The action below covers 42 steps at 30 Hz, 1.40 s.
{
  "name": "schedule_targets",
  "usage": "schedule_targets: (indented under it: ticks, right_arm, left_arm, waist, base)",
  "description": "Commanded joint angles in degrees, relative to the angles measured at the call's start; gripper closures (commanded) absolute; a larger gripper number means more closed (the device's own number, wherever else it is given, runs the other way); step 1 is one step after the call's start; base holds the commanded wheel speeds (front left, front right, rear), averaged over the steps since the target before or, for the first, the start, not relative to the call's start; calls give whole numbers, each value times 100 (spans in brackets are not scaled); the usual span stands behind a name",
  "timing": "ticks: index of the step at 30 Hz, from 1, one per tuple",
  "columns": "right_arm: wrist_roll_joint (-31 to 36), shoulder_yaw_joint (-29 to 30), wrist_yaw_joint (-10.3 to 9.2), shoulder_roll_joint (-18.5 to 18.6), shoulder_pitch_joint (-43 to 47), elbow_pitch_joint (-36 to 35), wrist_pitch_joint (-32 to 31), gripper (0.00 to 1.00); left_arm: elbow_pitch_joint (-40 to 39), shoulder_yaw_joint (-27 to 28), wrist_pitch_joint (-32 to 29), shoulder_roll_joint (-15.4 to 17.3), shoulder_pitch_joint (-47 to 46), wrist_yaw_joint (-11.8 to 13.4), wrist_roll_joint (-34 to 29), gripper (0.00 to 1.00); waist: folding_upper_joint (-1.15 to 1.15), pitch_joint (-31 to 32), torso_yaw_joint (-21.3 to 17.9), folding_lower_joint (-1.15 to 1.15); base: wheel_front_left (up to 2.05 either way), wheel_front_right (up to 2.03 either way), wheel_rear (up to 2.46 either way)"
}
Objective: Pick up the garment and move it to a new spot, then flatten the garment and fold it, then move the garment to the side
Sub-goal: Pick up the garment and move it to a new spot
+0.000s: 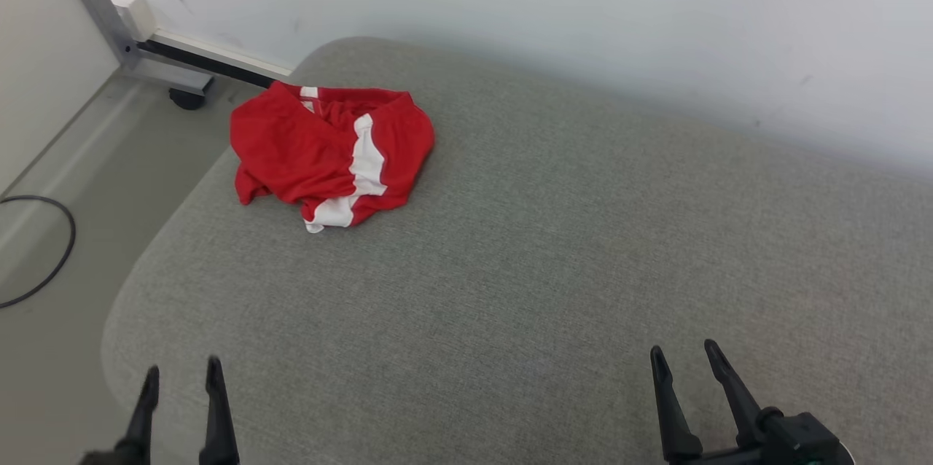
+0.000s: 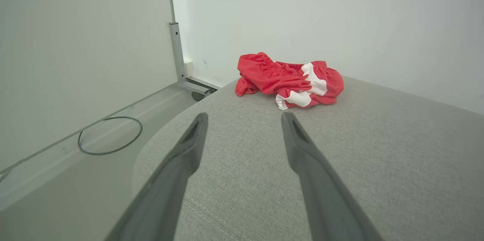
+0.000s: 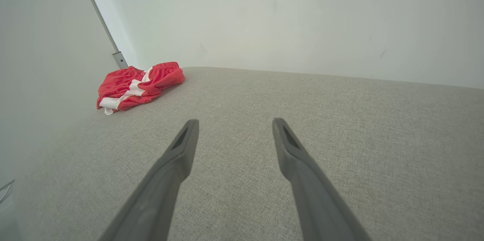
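Note:
The garment (image 1: pixel 332 151) is a crumpled pair of red shorts with white side stripes, lying in a heap near the far left corner of a grey upholstered surface (image 1: pixel 525 268). The same garment (image 2: pixel 289 81) lies straight ahead in the left wrist view, and the garment (image 3: pixel 138 85) sits far off to the left in the right wrist view. My left gripper (image 1: pixel 182 376) hangs open at the near left edge, well short of the shorts. Over the near right part of the surface my right gripper (image 1: pixel 684 353) is open too, with nothing between its fingers.
A white wall runs behind the surface. To the left, the floor holds a metal frame leg with a caster (image 1: pixel 188 97) and a looped black cable (image 1: pixel 44 246). The surface's rounded left edge drops to the floor beside my left gripper.

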<state>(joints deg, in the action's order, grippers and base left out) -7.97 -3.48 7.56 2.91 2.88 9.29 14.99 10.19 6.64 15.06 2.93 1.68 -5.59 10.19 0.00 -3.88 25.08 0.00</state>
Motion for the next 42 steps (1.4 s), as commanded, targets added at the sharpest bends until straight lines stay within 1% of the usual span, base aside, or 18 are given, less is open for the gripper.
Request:
schedule_targets:
  ticks: [1,3,6,10,12,16,21,23,26,27,28,31,34,38,42]
  right_arm:
    - [31,-9,-18,-7,-71,-19,23,0]
    - [62,-35,-18,-7,-167,-29,23,0]
    - [82,-59,-18,-6,-316,-42,23,0]
    - [80,-130,-18,-6,-526,-75,23,0]
    - [78,-192,-17,-7,-627,-89,22,0]
    - [36,-263,-17,-4,-778,-145,22,0]
    - [5,-325,-17,-5,-940,-236,23,0]
    - [-13,-324,-17,-5,-991,-279,22,0]
    - [-15,-343,-17,-8,-1077,-351,22,0]
    - [-15,-343,-17,-8,-1077,-351,22,0]
    - [-22,-350,-17,-6,-1122,-392,23,0]
    - [-23,-339,-17,-8,-1160,-427,22,0]
    - [-18,-345,-17,-7,-1215,-450,22,0]
    - [1,-351,-17,-8,-1235,-467,22,0]
    - [37,-366,-17,-8,-1276,-498,23,0]
  left_arm:
    - [38,52,19,-8,-205,-49,0,0]
    - [102,121,19,12,-475,-93,-39,0]
    - [268,229,19,138,-957,-140,0,0]
    - [614,329,20,439,-1685,-188,187,0]
    - [817,379,20,631,-2082,-184,324,0]
    - [1297,227,19,1110,-2795,-188,770,0]
    - [1921,-205,-78,1772,-3635,-190,1511,0]
    - [2153,-376,-208,2088,-3924,-183,1846,0]
    - [2483,-615,-554,2416,-4274,-183,2420,0]
    - [2483,-615,-554,2416,-4274,-183,2420,0]
    - [2755,-761,-901,2609,-4457,-183,2788,0]
    - [3050,-1054,-1352,2889,-4660,-183,3124,0]
    - [3386,-1203,-1681,3040,-4797,-184,3433,0]
    - [3643,-1408,-1896,3169,-4940,-185,3595,0]
    - [4069,-1602,-2290,3258,-5043,-184,3870,0]
  waist:
    - [0,-121,-112,0]
    - [0,-224,-211,0]
    - [0,-381,-410,0]
    - [0,-604,-748,0]
    - [0,-730,-937,0]
    - [0,-991,-1317,0]
    - [0,-1315,-1736,0]
    - [0,-1440,-1887,0]
    - [0,-1598,-2085,0]
    - [0,-1598,-2085,0]
    - [0,-1678,-2193,0]
    - [0,-1772,-2311,0]
    - [0,-1836,-2394,0]
    - [0,-1896,-2456,0]
    - [0,-1944,-2522,0]
  base:
    - [0,0,0]
    - [0,0,0]
    - [0,0,0]
    - [0,0,0]
    - [0,0,0]
    - [0,0,0]
    - [0,0,0]
    - [0,0,0]
    - [0,0,0]
    - [0,0,0]
    - [0,0,0]
    - [0,0,0]
    - [0,0,0]
    - [0,0,0]
    - [0,0,0]
